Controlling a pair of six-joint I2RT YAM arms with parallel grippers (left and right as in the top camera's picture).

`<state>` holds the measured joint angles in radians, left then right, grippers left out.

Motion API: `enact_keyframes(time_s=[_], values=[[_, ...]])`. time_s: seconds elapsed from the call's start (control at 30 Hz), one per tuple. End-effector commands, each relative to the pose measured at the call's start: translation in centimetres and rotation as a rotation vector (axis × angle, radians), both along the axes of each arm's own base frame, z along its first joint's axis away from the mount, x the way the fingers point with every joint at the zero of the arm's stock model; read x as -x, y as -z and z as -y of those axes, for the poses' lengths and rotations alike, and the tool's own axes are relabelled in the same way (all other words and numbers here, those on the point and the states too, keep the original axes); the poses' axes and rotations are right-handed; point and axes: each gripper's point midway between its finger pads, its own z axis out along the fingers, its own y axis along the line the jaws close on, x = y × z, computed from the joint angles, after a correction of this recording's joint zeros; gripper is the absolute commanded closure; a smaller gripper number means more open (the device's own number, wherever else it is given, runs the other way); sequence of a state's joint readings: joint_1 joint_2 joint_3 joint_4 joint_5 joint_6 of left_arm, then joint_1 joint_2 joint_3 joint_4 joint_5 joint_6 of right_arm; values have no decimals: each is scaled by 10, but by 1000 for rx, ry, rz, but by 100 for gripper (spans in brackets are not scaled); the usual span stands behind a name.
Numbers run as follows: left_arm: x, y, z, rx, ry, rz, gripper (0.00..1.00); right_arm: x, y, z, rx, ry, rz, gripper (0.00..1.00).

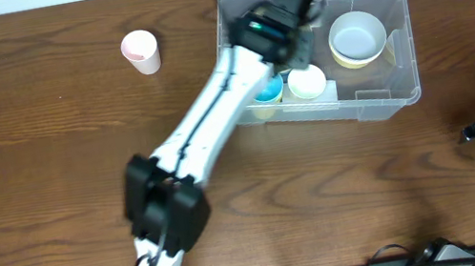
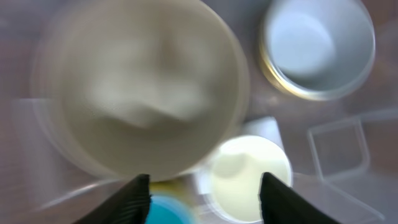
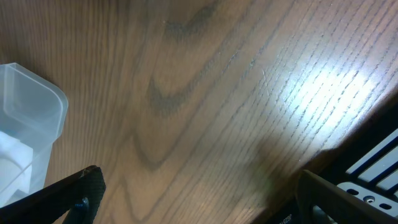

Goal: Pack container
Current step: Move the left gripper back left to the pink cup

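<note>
Step in hand, as judged: setting a bowl into the container and clearing the arm.

1. Location. The large clear rectangular plastic container [image 1: 386, 98] stands on the brown wooden table [image 1: 53, 183], far and right of centre. It holds a white round bowl with a yellowish rim [image 1: 357, 38] at its right end. A pale yellow cup [image 1: 307, 83] and a blue cup [image 1: 265, 90] sit along its near wall.
2. Left gripper [image 2: 204, 186]. It hangs over the far left part of the container. Its fingers are spread and clasp nothing. Directly below them lies a large off-white round bowl [image 2: 143, 93]. The bowl is blurred, so whether it has settled cannot be told.
3. Right gripper [image 3: 199, 186]. It is parked at the near right, well apart from the container, with its fingers released wide over bare wood.
4. Procedure. Keep the left fingers spread and raise the wrist vertically until both tips clear the bowl rim and the container wall. A sideways pull risks tipping the bowl or dragging the cups.
5. A pink cup [image 1: 141, 51] stands on the table left of the container and is probably the next item.
</note>
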<state>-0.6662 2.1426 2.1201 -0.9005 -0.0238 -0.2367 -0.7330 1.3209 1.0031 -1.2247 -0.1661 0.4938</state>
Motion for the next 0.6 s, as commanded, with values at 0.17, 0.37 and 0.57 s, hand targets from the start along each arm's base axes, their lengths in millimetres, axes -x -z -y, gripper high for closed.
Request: enact_keyframes(time_s=[0.17, 0.37, 0.57], values=[[-50, -91, -172, 75, -500, 124, 31, 0, -3, 1, 3, 22, 14, 1], [-68, -46, -251, 153, -632, -61, 30, 0, -3, 1, 3, 22, 14, 1], [-80, 11, -293, 152, -714, -193, 28, 0, -3, 1, 3, 22, 14, 1]])
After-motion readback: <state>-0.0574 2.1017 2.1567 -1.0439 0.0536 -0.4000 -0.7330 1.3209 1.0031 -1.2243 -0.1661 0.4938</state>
